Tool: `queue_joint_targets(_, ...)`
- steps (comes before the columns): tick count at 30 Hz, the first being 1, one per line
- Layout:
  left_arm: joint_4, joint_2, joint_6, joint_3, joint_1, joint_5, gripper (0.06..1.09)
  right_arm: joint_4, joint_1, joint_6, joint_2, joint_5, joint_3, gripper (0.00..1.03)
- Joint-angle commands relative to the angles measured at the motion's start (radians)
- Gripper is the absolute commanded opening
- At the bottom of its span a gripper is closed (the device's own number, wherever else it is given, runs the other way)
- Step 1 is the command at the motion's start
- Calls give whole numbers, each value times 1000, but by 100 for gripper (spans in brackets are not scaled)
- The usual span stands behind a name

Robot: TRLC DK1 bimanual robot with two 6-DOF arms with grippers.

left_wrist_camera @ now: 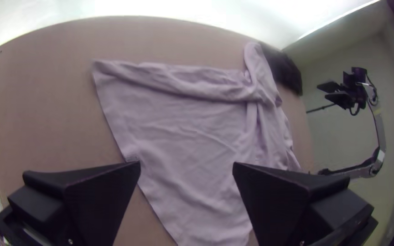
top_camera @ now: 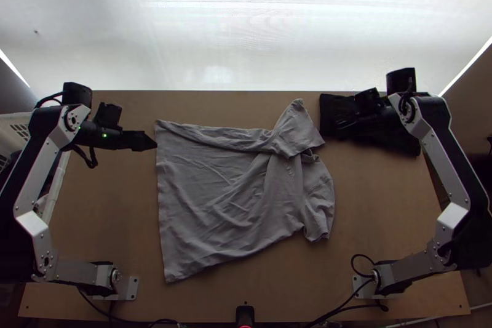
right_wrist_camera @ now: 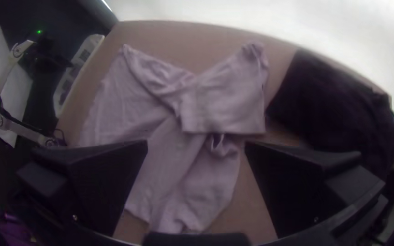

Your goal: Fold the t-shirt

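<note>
One table (top_camera: 111,205), seen from overhead with 12 o'clock at its far edge, carries a grey shirt (top_camera: 209,186) across its middle, spread but rumpled. A dark cloth (top_camera: 333,120) lies at the shirt's 2 o'clock. My left gripper (left_wrist_camera: 186,166) hangs with fingers spread, near the shirt's 10 o'clock corner; my right gripper (right_wrist_camera: 196,146) is also spread and empty, out by the dark cloth.

I judge the step to be bringing in the far side, which seems only partly turned over. I'd pinch the 10 o'clock corner and the upper sleeve (top_camera: 296,128) together, lift both low, draw the edge just taut between them, then carry it evenly toward 6 o'clock and lay it down rather than drag it. Closing shallowly on the corner should spare the layer beneath. The dark cloth could get snagged, so I'd come at the sleeve from its shirt side.

The shirt's long axis runs roughly 9 to 3: hem (top_camera: 161,205) at 9, shoulders and bunched collar end toward 3. The upper sleeve pokes to 1 o'clock, the lower sleeve (top_camera: 318,220) to 4.
</note>
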Motion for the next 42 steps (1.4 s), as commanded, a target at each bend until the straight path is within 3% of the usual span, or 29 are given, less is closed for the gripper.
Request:
queue_joint_targets(1, -261, -194, 107, -119, 2, 122, 104, -306, -188, -127, -84, -143, -156, 99)
queue_joint_targets(7, -310, -395, 126, -270, 22, 149, 103, -401, -359, -282, -56, -178, -298, 99)
queue_joint_targets(14, -332, -514, 116, -279, 35, 138, 103, -410, -337, -504, 28, -194, -440, 98)
queue_joint_targets(22, -336, -577, 110, -264, 50, 138, 103, -383, -389, -582, 143, -204, -496, 98)
queue_joint_targets(35, -336, -585, 98, -236, 90, 138, 103, -214, -262, -529, 213, -212, -527, 98)
queue_joint_targets(42, -336, -582, 98, -221, 94, 136, 103, -73, -194, -426, 230, -208, -516, 98)
